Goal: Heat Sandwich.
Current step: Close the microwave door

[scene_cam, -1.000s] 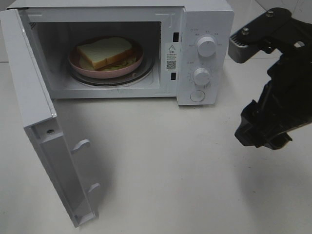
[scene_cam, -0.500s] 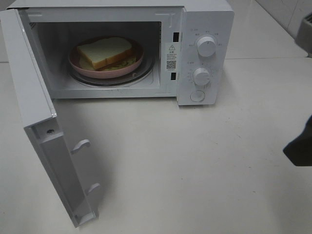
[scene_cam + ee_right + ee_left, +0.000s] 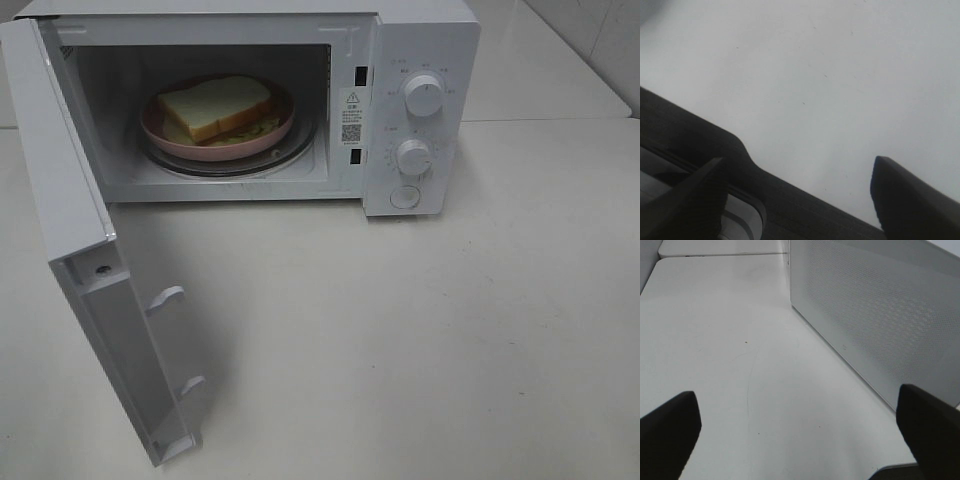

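Observation:
The sandwich (image 3: 216, 105), pale bread with a golden crust, lies on a round pink plate (image 3: 268, 138) inside the white microwave (image 3: 420, 60). The microwave door (image 3: 95, 290) hangs wide open at the left. Neither arm shows in the exterior high view. In the left wrist view my left gripper (image 3: 800, 432) is open, its dark fingertips (image 3: 667, 432) far apart over bare table beside the perforated outer face of the door (image 3: 880, 325). My right gripper (image 3: 800, 192) is open too, with nothing between its fingers, over white table and a dark edge (image 3: 780, 197).
Two round knobs (image 3: 424, 96) and a button sit on the microwave's control panel. White tabletop (image 3: 400, 340) stretches in front of the oven. The open door juts toward the front left. A table seam (image 3: 725, 254) runs behind the microwave.
My right arm has withdrawn out of the exterior high view to the right. The sandwich, plate and door have not moved.

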Controlling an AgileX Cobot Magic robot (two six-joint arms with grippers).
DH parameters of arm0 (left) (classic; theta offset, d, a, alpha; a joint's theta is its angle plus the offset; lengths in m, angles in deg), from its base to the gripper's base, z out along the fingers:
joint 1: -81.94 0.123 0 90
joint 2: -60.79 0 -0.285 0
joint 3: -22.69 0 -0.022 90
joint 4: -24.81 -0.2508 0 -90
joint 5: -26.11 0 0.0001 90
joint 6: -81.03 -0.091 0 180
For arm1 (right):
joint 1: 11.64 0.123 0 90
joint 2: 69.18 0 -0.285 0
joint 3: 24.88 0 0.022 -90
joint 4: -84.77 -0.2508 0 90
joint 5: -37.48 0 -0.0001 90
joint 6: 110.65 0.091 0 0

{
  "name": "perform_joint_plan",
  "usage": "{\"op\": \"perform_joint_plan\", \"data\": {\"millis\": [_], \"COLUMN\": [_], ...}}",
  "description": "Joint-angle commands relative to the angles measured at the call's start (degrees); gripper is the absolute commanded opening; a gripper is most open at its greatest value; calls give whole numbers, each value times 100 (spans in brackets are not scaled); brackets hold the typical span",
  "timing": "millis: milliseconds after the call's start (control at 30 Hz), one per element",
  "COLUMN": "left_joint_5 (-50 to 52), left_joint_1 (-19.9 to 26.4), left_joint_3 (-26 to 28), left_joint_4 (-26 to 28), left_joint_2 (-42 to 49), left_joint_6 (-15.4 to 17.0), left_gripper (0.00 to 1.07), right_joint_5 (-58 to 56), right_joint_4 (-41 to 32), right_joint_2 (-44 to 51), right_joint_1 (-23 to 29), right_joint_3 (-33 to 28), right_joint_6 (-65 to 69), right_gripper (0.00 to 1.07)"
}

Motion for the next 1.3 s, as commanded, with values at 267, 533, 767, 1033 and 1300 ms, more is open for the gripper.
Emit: {"op": "perform_joint_plan", "data": {"millis": [267,533,767,1033,1300], "left_joint_5": [46,46,46,46,46], "left_joint_1": [-29,-29,-29,-29,-29], "left_joint_3": [-17,-17,-17,-17,-17], "left_joint_4": [-11,-11,-11,-11,-11], "left_joint_2": [126,126,126,126,103], "left_joint_6": [6,6,6,6,0], "left_gripper": [100,100,100,100,100], "right_joint_5": [-23,46,229,556,556], "right_joint_4": [40,-132,-138,-138,-138], "right_joint_2": [1558,2389,2939,3804,3799], "right_joint_1": [-1484,-1960,-2269,-2716,-2722], "right_joint_3": [-785,-1117,-1152,-1341,-1341], "right_joint_6": [143,189,189,166,166], "right_gripper": [76,76,76,76,76]}}
